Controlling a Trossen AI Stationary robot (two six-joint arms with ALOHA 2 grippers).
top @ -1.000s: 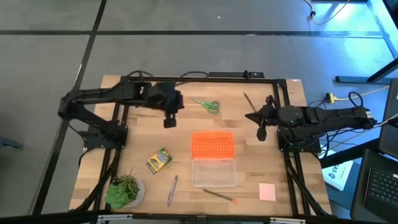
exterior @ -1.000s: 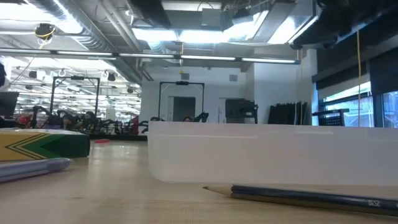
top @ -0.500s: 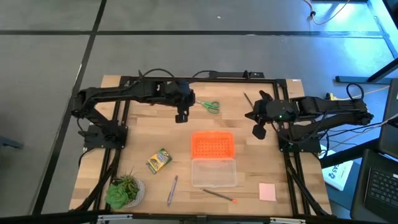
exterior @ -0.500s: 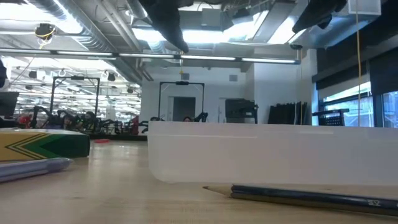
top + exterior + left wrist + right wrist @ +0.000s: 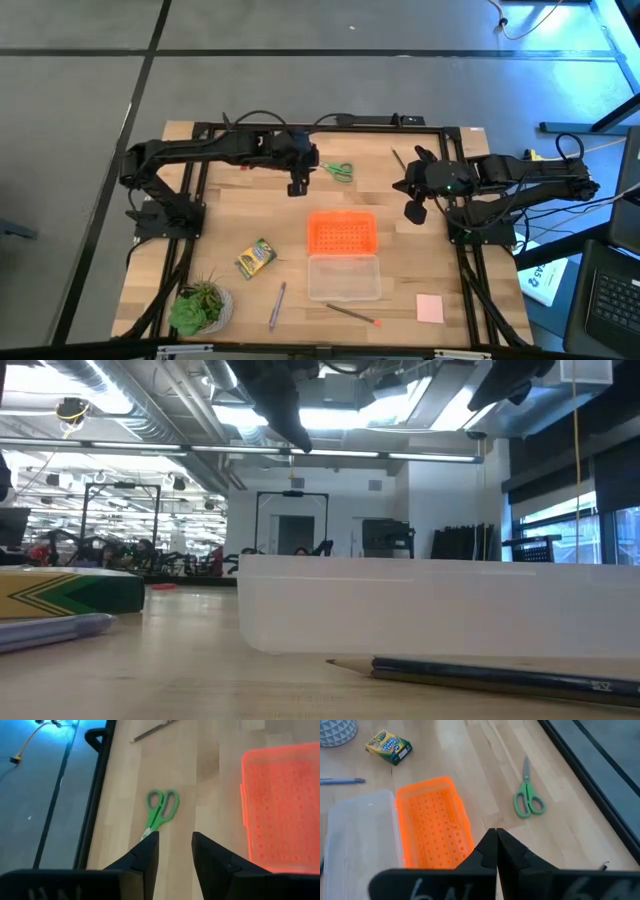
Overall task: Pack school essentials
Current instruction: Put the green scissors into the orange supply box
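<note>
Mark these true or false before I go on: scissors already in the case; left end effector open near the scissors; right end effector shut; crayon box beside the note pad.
1. The scissors lie in the clear case. False: they lie on the table, beyond the orange lid.
2. The left end effector is open, next to the scissors. True.
3. The right end effector is shut and holds nothing. True.
4. The crayon box lies beside the note pad. False: the case lies between them.

scissors (image 5: 337, 170): green handles | case lid (image 5: 341, 232): orange, dotted | case base (image 5: 343, 277): clear | crayon box (image 5: 256, 258): yellow-green | note pad (image 5: 430, 308): pink | plant (image 5: 197, 305): green | pen (image 5: 277, 305): greyish-purple | table (image 5: 230, 220): light wood
</note>
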